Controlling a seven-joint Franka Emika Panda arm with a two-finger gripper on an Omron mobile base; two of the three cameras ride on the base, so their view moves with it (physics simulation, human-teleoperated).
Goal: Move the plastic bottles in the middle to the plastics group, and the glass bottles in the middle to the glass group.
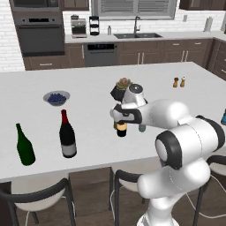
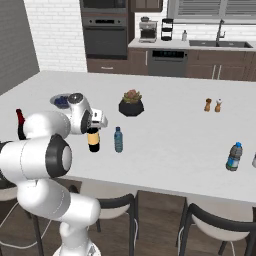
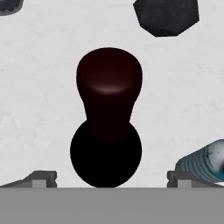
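The hand (image 3: 109, 181) hung directly above the black wine bottle (image 1: 121, 129), fingers spread wide, gripping nothing. The bottle stood upright mid-tabletop (image 1: 88, 88), with the small blue plastic bottle (image 2: 118, 139) just beside it at 3 o'clock in the right base view. Judged heavy, rigid, smooth, breakable glass; grasp the neck below the cap.

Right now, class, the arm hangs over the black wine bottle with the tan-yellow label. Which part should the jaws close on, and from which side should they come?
Grip the neck of the black wine bottle, coming straight down from above. It stands upright on the counter, and the hand view looks down on its dark top, centred between the open gripper tips. The neck is slimmer than the body. The small blue bottle stands close beside it, so a side approach looks tighter.
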